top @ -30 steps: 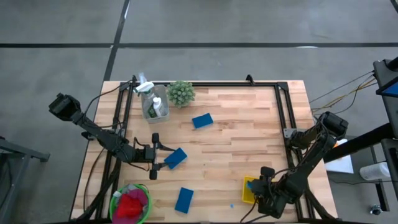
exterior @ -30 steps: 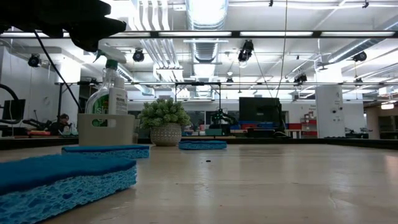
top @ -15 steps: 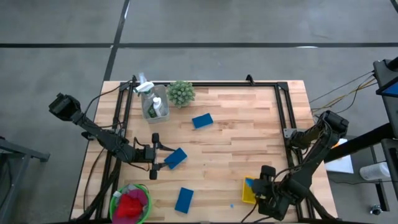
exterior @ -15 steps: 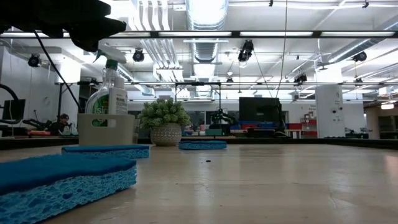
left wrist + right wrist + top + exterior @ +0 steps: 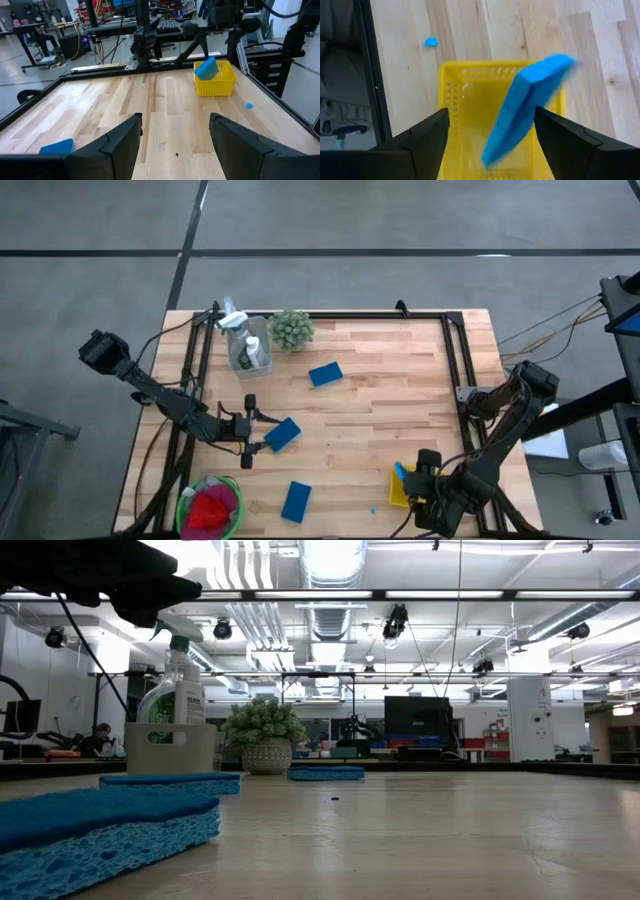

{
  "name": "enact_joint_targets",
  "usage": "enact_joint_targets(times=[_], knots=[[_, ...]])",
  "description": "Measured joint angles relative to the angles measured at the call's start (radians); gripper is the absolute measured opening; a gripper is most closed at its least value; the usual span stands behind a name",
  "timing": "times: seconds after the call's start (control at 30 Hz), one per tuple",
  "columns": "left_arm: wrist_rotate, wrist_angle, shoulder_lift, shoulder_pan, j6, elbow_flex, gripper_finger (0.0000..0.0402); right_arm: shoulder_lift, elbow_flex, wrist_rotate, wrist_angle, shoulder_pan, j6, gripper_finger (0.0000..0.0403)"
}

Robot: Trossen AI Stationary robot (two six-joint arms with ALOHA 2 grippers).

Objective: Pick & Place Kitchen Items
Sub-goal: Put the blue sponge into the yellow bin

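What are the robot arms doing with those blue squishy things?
The right gripper hangs open over a small yellow plastic basket, and a flat blue rectangular sponge is tipping into it, blurred as if just let go. The left gripper is open too, well above the wooden table right beside another blue sponge, holding nothing. Two more blue sponges lie on the table, not yet collected.

A small spiky green plant (image 5: 291,330) in a pot stands near the wooden table's (image 5: 380,400) far edge.
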State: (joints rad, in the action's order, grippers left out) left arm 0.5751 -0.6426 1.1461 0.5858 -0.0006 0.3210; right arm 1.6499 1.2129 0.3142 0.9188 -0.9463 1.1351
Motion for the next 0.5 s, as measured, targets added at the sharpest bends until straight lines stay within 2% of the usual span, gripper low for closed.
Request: enact_joint_targets(times=[0.23,0.5], knots=[[0.000,-0.001,0.000,0.000,0.000,0.000,0.0236,0.018,0.002,-0.027,0.003,0.002,-0.006,0.0219],[0.000,-0.001,0.000,0.000,0.000,0.000,0.0236,0.049,0.004,-0.028,0.002,0.005,-0.056,0.0092]])
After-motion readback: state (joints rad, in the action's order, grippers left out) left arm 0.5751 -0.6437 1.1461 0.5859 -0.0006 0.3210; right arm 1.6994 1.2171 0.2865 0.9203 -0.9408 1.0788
